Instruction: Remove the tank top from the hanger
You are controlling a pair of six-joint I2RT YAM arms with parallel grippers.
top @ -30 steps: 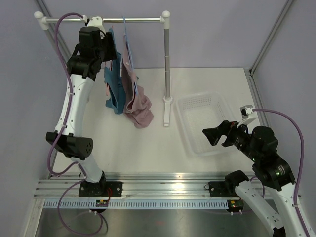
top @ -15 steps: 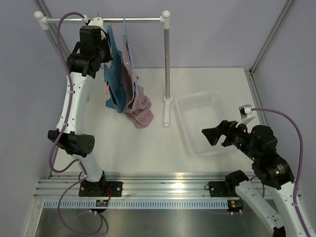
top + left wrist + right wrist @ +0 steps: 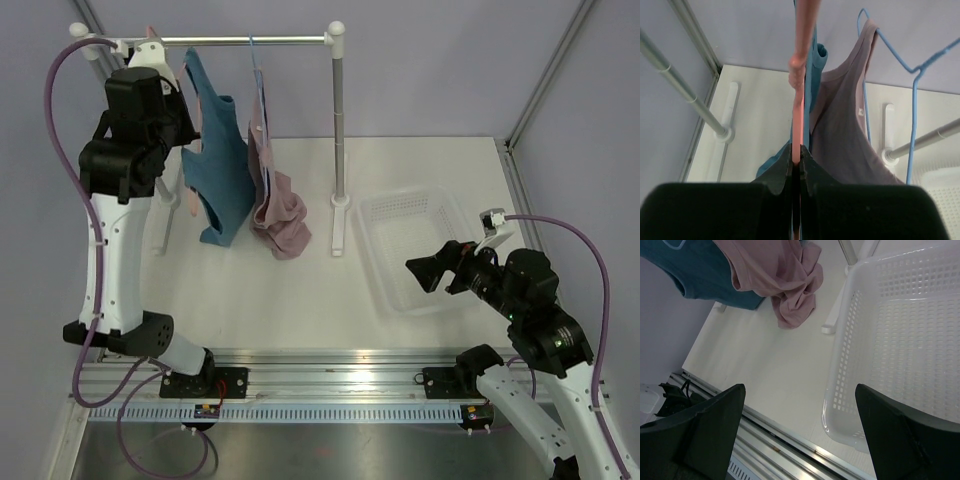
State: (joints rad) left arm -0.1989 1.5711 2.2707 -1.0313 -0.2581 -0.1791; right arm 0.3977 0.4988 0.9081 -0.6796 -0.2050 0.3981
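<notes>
The left claw (image 3: 796, 162) clamps the hanger (image 3: 797, 120), yet the tank top (image 3: 222, 180) is not off it; the right claw (image 3: 800, 415) gapes idle.

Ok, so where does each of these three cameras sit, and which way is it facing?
Top external: above and behind the bases, looking down at the table; left arm and right arm show.
Left wrist: high by the rail, looking down along the pink hanger; the left tool, shut on it, shows.
Right wrist: well above the table, looking down at the white basket; the open right tool shows.
Shared: all three see the teal tank top.
</notes>
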